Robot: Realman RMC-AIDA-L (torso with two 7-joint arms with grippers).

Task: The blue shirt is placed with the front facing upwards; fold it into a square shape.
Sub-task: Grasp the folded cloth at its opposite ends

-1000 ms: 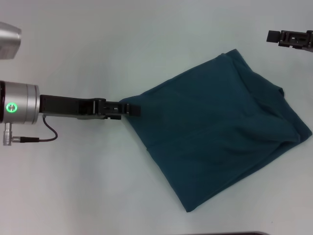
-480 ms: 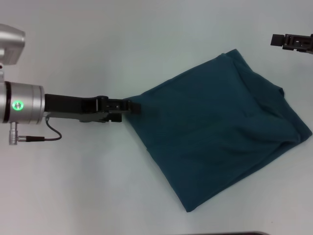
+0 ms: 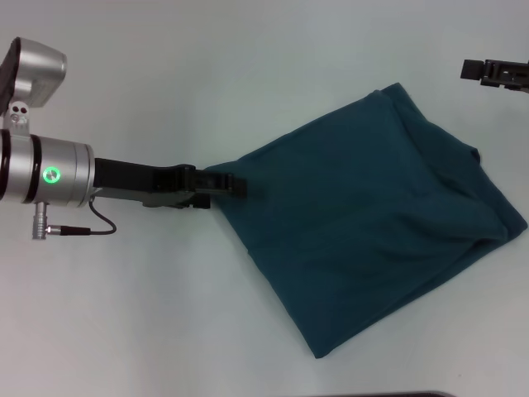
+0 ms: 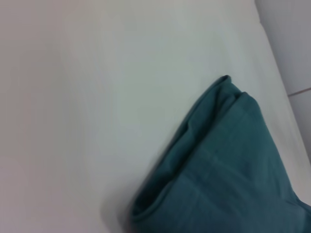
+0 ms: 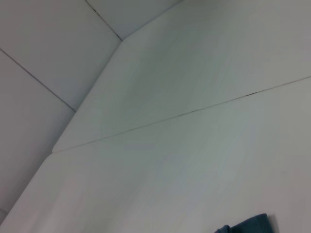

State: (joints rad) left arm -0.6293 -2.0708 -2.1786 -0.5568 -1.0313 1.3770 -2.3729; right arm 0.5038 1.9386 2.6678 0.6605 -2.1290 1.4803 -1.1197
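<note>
The blue shirt (image 3: 372, 223) lies folded into a rough, plain teal square, turned diagonally on the white table (image 3: 248, 66). No lettering shows. My left gripper (image 3: 225, 185) reaches in low from the left, and its tip overlaps the shirt's left corner. In the left wrist view that layered corner of the shirt (image 4: 218, 165) sits close up, with none of the gripper in the picture. My right gripper (image 3: 494, 72) hangs at the far right edge, above and apart from the shirt. In the right wrist view only a small tip of the shirt (image 5: 248, 224) shows.
The bare white table surface (image 3: 149, 314) spreads to the left and front of the shirt. A thin seam (image 5: 194, 112) runs across the table. The left arm's silver wrist and cable (image 3: 58, 178) lie over the table's left side.
My left arm has slid to the right, bringing its gripper tip further over the shirt's left corner. The shirt has kept its place. The right gripper has drifted slightly to the right.
</note>
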